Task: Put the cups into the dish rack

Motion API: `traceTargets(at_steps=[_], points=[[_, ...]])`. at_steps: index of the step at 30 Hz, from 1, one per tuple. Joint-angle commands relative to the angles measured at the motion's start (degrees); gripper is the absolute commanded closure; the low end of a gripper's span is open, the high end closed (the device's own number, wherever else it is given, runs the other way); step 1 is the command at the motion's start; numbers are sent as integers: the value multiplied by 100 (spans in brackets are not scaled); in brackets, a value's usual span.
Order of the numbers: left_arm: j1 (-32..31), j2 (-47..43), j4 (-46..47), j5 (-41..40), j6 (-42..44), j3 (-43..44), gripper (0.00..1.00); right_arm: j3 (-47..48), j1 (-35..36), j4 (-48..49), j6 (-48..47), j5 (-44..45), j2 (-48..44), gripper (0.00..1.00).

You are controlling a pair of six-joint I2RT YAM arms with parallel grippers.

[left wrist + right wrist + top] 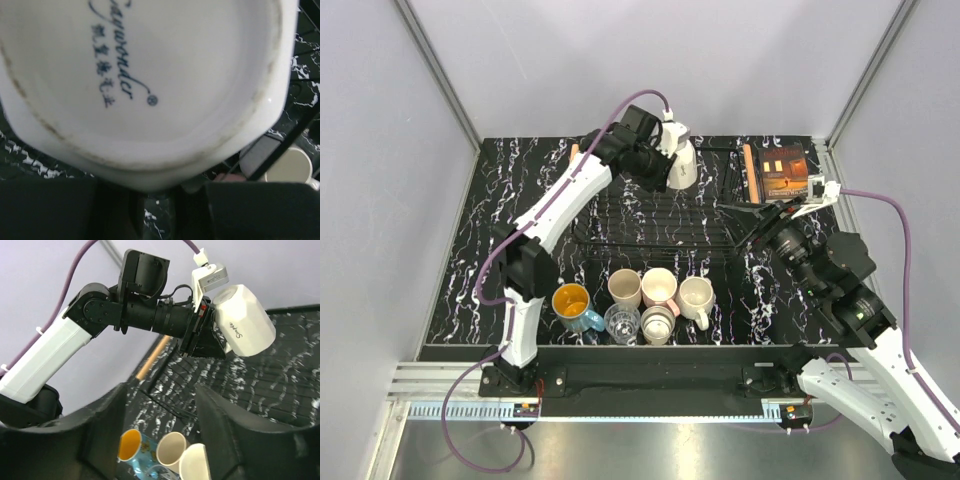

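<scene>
My left gripper (665, 162) is shut on a white mug (680, 165), which hangs tilted above the back of the black wire dish rack (660, 222). The mug's printed underside (150, 85) fills the left wrist view, and its side (243, 320) shows in the right wrist view. Several cups stand in front of the rack: a blue mug with orange inside (572, 303), a cream cup (625, 288), a pink mug (660, 288), a cream mug (696, 298), a glass tumbler (622, 323) and one more cup (657, 325). My right gripper (760, 215) is open and empty at the rack's right end.
An orange-brown book (783, 172) lies flat at the back right, beside the rack's wooden handle (748, 158). The other wooden handle (152, 360) lies at the rack's left end. Grey walls close in the black marbled table (470, 240) on three sides.
</scene>
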Motion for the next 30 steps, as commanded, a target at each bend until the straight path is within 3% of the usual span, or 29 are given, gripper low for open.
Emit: traceTargets(at_steps=[1, 16, 30], points=[[-151, 417, 617, 28, 233, 831, 100, -75, -24, -304, -400, 673, -38, 29], [-397, 1948, 1847, -59, 751, 1280, 100, -602, -24, -436, -190, 833, -266, 25], [-520, 2669, 2709, -296, 1033, 1272, 100, -858, -15, -585, 65, 807, -565, 26]])
